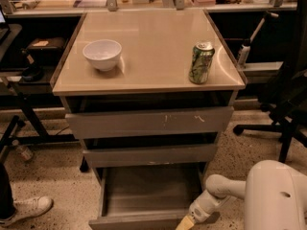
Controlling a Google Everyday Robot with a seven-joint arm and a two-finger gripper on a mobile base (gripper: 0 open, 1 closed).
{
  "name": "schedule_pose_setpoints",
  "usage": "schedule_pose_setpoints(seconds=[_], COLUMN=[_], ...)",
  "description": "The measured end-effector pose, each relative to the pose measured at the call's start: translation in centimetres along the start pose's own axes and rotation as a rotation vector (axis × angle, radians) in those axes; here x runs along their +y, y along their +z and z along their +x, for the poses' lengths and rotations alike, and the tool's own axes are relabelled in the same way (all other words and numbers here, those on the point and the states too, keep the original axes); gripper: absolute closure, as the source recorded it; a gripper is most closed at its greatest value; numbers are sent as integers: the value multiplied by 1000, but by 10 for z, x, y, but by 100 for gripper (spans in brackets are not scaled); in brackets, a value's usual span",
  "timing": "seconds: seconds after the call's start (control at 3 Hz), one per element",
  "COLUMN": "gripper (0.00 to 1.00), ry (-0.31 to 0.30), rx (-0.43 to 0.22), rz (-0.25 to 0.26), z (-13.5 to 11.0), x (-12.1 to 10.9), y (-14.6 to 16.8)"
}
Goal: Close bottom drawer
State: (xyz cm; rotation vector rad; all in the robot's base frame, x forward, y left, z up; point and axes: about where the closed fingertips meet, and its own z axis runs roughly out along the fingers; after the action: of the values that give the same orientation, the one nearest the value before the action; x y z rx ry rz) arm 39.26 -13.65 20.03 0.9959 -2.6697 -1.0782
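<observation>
Bottom drawer [144, 195] pulled out; gripper [184, 223] at its front right corner, open or closed can't tell. Off-centre push may skew and jam it.

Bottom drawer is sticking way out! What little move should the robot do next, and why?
Probably a short, gentle push toward the cabinet. The bottom drawer is pulled far out and looks empty. The pincer sits low by the drawer's front right corner, so pressing forward from there should start it sliding in.
</observation>
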Motion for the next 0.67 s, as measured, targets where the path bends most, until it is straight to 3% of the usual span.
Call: schedule_pose_setpoints(seconds=[0.33, 0.67], gripper=[0, 0], ry=[0, 0], rx=[0, 0], rz=[0, 0], z=[0, 0], x=[0, 0], y=[0, 0])
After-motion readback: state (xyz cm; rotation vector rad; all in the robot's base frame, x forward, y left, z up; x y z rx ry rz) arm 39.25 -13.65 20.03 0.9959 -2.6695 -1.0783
